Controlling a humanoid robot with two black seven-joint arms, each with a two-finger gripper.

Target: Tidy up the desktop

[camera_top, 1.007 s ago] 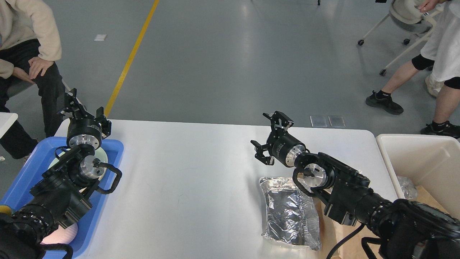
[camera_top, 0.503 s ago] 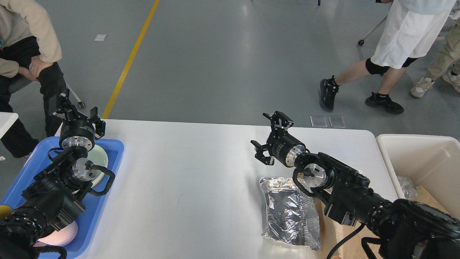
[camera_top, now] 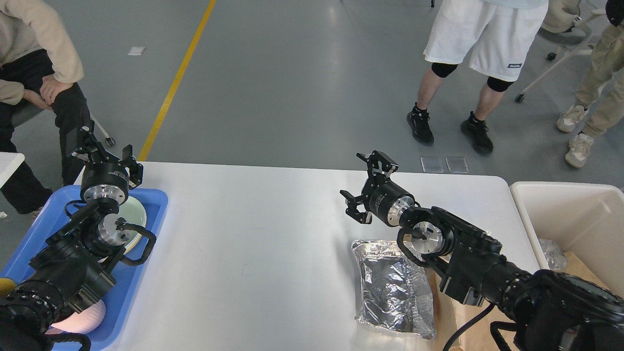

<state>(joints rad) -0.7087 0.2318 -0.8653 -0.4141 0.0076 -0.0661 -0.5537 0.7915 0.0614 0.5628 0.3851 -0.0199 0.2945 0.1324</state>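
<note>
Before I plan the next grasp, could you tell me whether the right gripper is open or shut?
Open: the right gripper shows its two fingers spread well apart, empty, above the desktop.

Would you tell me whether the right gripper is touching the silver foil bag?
Apart. The head view shows the open right gripper with bare white desktop between it and the foil bag.

Both arms raised, left tool (camera_top: 101, 148) and right tool (camera_top: 366, 186) spread wide (each empty).

site: lab/test hall | I see grey floor (camera_top: 302, 87), yellow line (camera_top: 178, 78), rolling chair (camera_top: 560, 29), onlookers (camera_top: 480, 44)
</note>
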